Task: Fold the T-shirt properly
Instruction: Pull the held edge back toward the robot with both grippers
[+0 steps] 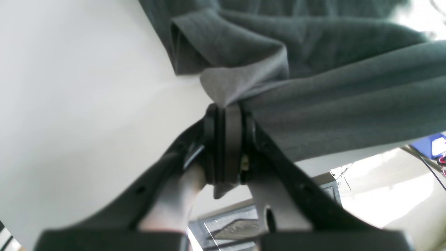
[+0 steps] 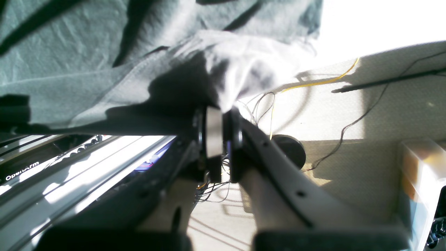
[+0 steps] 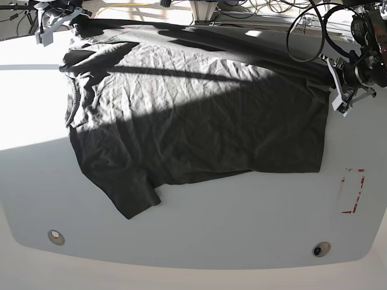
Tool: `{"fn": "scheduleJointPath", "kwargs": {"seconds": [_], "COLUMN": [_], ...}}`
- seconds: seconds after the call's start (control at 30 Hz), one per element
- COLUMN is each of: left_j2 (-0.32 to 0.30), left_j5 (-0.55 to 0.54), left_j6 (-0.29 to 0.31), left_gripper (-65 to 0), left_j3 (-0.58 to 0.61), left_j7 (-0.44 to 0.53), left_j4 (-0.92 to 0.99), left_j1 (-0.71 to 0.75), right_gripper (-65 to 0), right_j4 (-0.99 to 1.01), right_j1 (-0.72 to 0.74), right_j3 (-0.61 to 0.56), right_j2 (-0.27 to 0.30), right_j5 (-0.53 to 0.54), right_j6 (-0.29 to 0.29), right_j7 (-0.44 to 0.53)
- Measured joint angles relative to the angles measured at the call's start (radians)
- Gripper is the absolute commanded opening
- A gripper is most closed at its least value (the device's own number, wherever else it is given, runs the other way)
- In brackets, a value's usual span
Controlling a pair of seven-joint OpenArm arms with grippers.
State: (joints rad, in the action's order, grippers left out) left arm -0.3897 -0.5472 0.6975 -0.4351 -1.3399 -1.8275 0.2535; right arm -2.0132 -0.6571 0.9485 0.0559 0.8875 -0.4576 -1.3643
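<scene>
While the T-shirt (image 3: 193, 115) lies spread across the upper half of the white table (image 3: 242, 211), I have the left gripper (image 1: 228, 104) clamped tight on its cloth at right. My right gripper (image 2: 223, 109), upper left, looks pinched on a blurred fold too.

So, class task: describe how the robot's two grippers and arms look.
Left gripper: black curved fingers with flat black pads, pale inner faces. Right gripper: same build, one pad sunlit grey. Base view shows white fingertips and looping black cables on the left arm.
</scene>
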Motion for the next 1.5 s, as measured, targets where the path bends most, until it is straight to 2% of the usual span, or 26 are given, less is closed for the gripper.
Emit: {"fn": "scheduleJointPath", "kwargs": {"seconds": [0.23, 0.43, 0.83, 1.03, 1.23, 1.4, 1.5], "left_j2": [0.002, 0.002, 0.004, 0.001, 0.001, 0.005, 0.002], "left_j5": [0.012, 0.006, 0.022, 0.017, 0.026, 0.031, 0.028], "left_j6": [0.0, 0.0, 0.0, 0.0, 0.0, 0.0, 0.0], "left_gripper": [-63.5, -63.5, -63.5, -63.5, -63.5, -63.2, -60.4], "left_j3": [0.0, 0.001, 0.002, 0.037, 0.107, 0.143, 0.143], "left_j7": [-0.006, -0.002, -0.006, -0.005, 0.11, 0.145, 0.167], "left_j4": [0.006, 0.031, 0.301, 0.394, 0.47, 0.549, 0.58], "left_j1": [-0.09, -0.151, -0.294, -0.361, -0.387, -0.39, -0.405], "right_gripper": [-65.0, -65.0, -65.0, -65.0, -65.0, -59.3, -48.0], "right_j4": [0.001, 0.012, 0.14, 0.253, 0.329, 0.354, 0.358], "right_j1": [0.111, 0.196, 0.348, 0.435, 0.509, 0.554, 0.568], "right_j3": [-0.032, -0.044, -0.127, -0.148, -0.211, -0.253, -0.274], "right_j2": [0.008, 0.043, 0.079, 0.121, 0.159, 0.169, 0.168], "right_j5": [-0.012, -0.011, -0.024, -0.024, -0.1, -0.172, -0.216], "right_j6": [0.0, 0.0, 0.001, 0.003, 0.004, 0.004, 0.004], "right_j7": [0.0, 0.001, -0.003, -0.001, 0.001, 0.004, 0.006]}}
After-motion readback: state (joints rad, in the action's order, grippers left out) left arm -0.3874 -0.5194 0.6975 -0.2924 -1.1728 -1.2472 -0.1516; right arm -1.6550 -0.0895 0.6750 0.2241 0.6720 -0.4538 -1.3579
